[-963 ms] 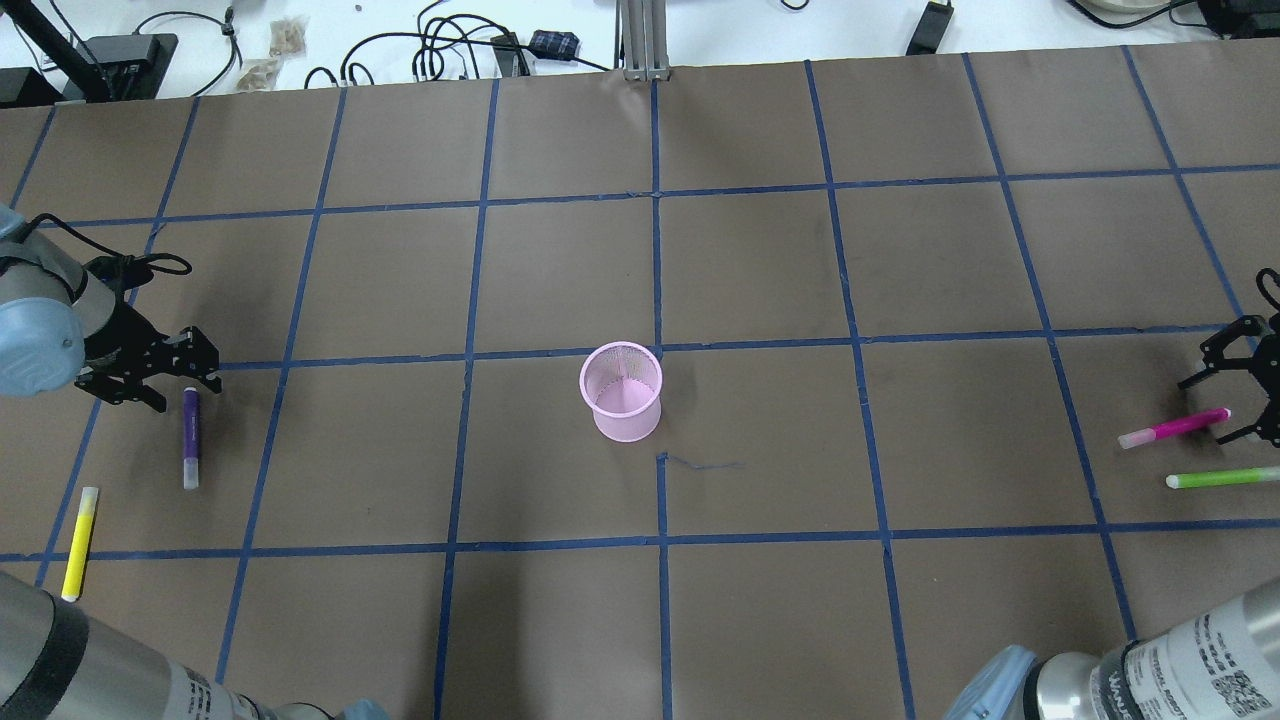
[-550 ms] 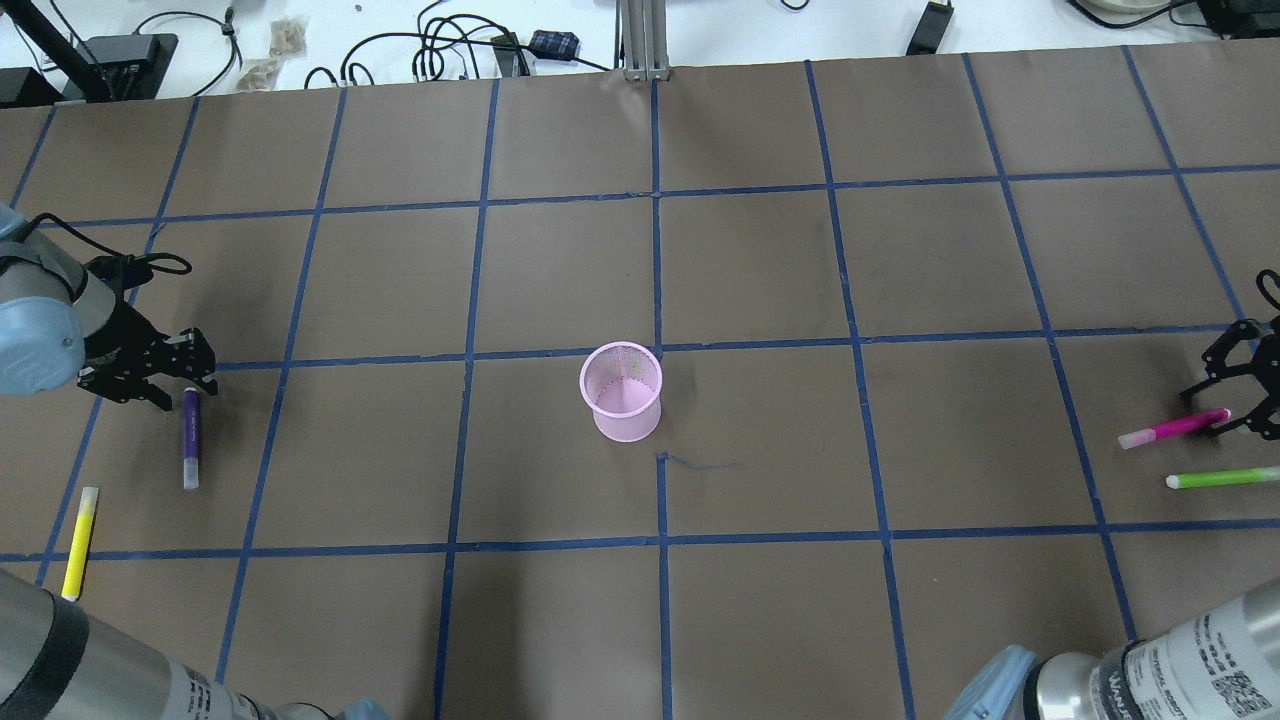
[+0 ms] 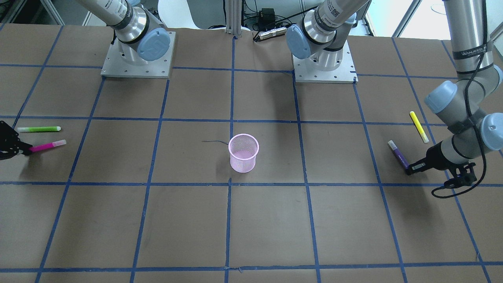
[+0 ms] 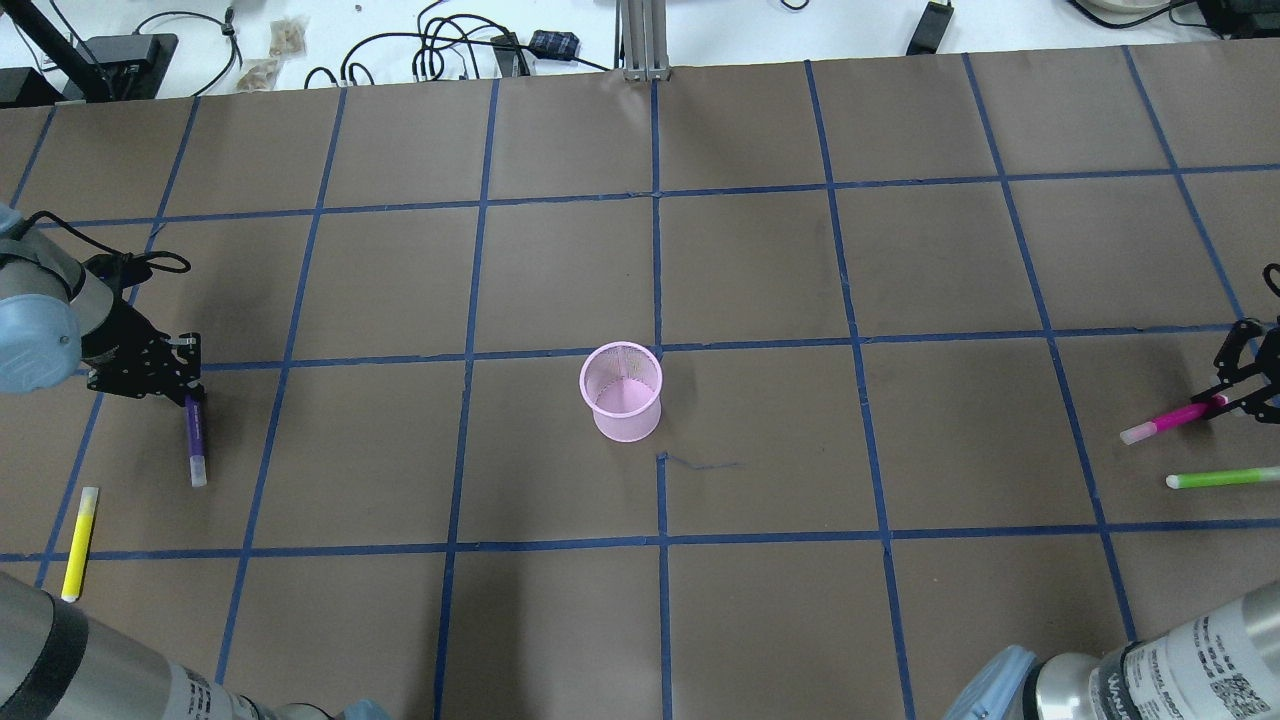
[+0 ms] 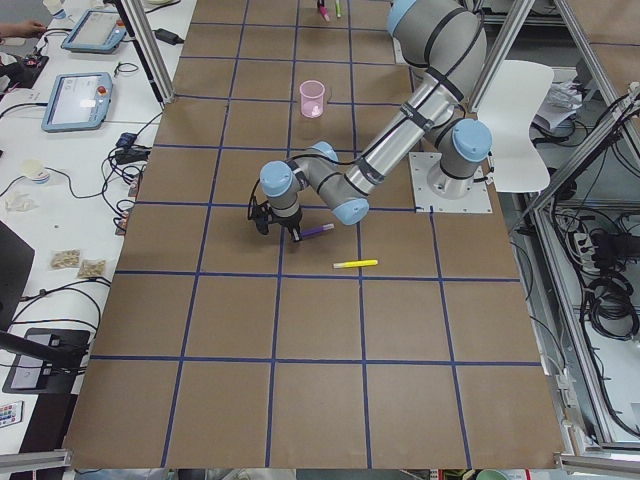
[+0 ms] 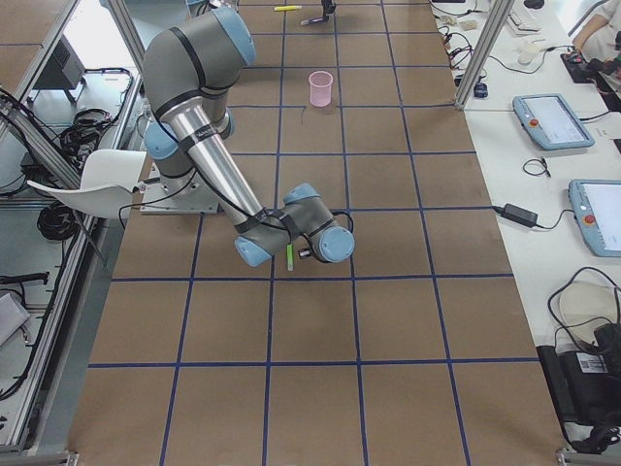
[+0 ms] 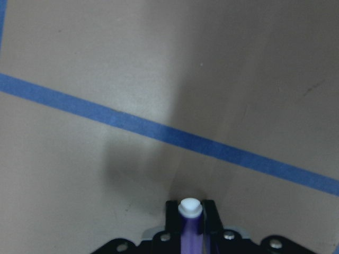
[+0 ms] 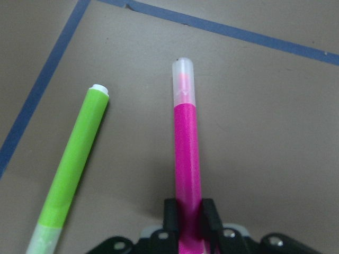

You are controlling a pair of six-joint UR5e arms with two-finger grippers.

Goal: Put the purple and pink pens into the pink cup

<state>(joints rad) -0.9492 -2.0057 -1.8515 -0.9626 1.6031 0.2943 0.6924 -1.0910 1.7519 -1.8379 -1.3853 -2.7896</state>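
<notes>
The pink mesh cup (image 4: pixel 621 392) stands upright at the table's middle, also in the front view (image 3: pixel 243 153). My left gripper (image 4: pixel 188 393) is shut on one end of the purple pen (image 4: pixel 195 438), low at the table's left side. The left wrist view shows the purple pen (image 7: pixel 189 225) clamped between the fingers. My right gripper (image 4: pixel 1226 400) is shut on the end of the pink pen (image 4: pixel 1165 425), low at the table's right side. In the right wrist view the pink pen (image 8: pixel 187 153) runs out from between the fingers. Both pens are far from the cup.
A yellow pen (image 4: pixel 80 542) lies near my side of the purple pen. A green pen (image 4: pixel 1222 478) lies just beside the pink pen and also shows in the right wrist view (image 8: pixel 71 174). Blue tape lines grid the brown table. Cables lie beyond the far edge.
Both grippers have gone from open around the pen ends to shut on them. The gripped end of the pink pen has shifted up-view, tilting it; the purple pen has turned slightly.
</notes>
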